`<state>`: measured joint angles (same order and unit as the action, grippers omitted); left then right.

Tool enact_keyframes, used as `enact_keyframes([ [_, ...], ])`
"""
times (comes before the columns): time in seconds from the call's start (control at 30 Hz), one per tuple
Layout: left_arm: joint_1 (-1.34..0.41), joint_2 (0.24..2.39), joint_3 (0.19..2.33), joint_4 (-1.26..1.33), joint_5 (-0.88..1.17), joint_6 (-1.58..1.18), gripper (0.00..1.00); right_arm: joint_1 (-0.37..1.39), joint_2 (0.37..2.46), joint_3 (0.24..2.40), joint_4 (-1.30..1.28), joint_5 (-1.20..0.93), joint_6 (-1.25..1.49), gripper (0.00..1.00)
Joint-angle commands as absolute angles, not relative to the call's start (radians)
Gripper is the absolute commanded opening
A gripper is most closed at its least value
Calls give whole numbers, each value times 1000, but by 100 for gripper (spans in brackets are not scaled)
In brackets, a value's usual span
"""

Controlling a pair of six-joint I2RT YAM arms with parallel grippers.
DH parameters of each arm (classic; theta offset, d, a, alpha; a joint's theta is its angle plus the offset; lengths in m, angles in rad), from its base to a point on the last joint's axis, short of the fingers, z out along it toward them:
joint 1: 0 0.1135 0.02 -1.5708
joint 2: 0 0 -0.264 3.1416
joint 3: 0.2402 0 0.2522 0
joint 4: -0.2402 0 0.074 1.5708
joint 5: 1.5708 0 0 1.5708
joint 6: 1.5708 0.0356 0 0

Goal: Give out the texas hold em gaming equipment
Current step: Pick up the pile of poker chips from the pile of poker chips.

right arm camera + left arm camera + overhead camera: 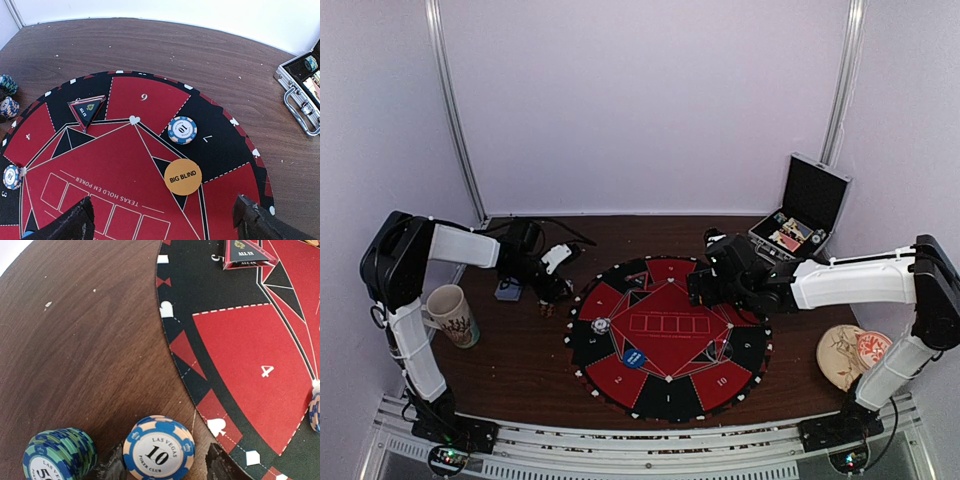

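Observation:
On bare wood just left of the round red-and-black poker mat point(668, 335), a stack of blue-and-peach "10" chips point(158, 450) stands between the fingers of my left gripper point(167, 462). The jaws are open around it; a small gap shows on the right side. A green-and-blue chip stack point(60, 452) stands beside it. My right gripper point(165, 230) hangs wide open over the mat's far side and holds nothing. Ahead of it lie an orange BIG BLIND disc point(183, 177) and a blue "10" chip point(182, 130) on segment 7. A blue disc point(634, 357) and another chip point(601, 325) lie on the mat.
An "ALL IN" triangle point(86, 107) lies on the mat. The silver-edged black case point(800, 215) stands open at the back right. A patterned mug point(453, 315) is at the left edge, a wooden coaster point(850, 355) at the right. Grey-blue cards point(507, 290) lie by the left arm.

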<state>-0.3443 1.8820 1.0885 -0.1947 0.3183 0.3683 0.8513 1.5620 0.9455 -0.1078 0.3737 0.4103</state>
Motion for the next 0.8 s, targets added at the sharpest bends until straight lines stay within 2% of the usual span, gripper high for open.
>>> enact_keyframes([
  [0.0,-350,1899,1114,-173,319,371,54,853,1564,970,-100,376,405,97],
  [0.33,-350,1898,1114,-175,315,370,42,854,1560,971,-100,375,405,97],
  [0.77,-350,1868,1103,-165,320,364,37,853,1559,970,-101,375,404,97],
])
